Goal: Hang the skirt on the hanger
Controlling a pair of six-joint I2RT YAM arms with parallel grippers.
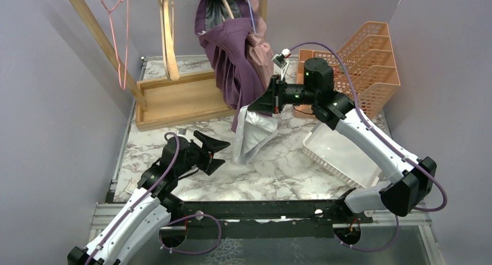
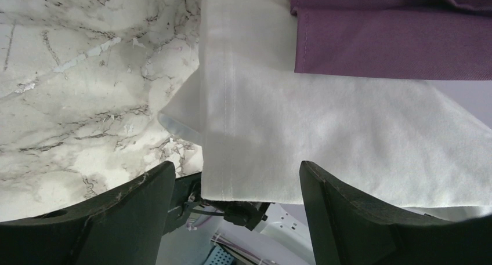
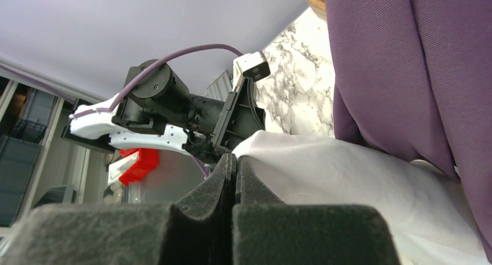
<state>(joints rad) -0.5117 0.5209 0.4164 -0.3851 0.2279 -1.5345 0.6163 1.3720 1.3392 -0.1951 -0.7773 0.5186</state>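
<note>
Two arms on the skirt, no hanger reached yet

My right gripper (image 3: pixel 235 160) was pinched fully together on the top edge of the skirt (image 1: pixel 255 134). It held the white cloth up so that it hung just in front of the purple clothes (image 1: pixel 232 56) on the rack (image 1: pixel 174 100), its lower end hanging free above the table (image 1: pixel 278 172). My left gripper (image 1: pixel 213 152) stood empty with its fingers well apart, aimed at the skirt's near side. In its wrist view a skirt edge sat between the fingers, though neither seemed to touch it.

I judged this the spreading step: one corner held, a second grip wanted. The next move called for the left fingers to go in over that free edge and clamp, then for both arms to carry the skirt to a hanger. The wire hanger (image 1: pixel 120 39) and wooden hanger (image 1: pixel 169 39) hung well off to the left, so the carry would have to clear the purple clothes.
</note>
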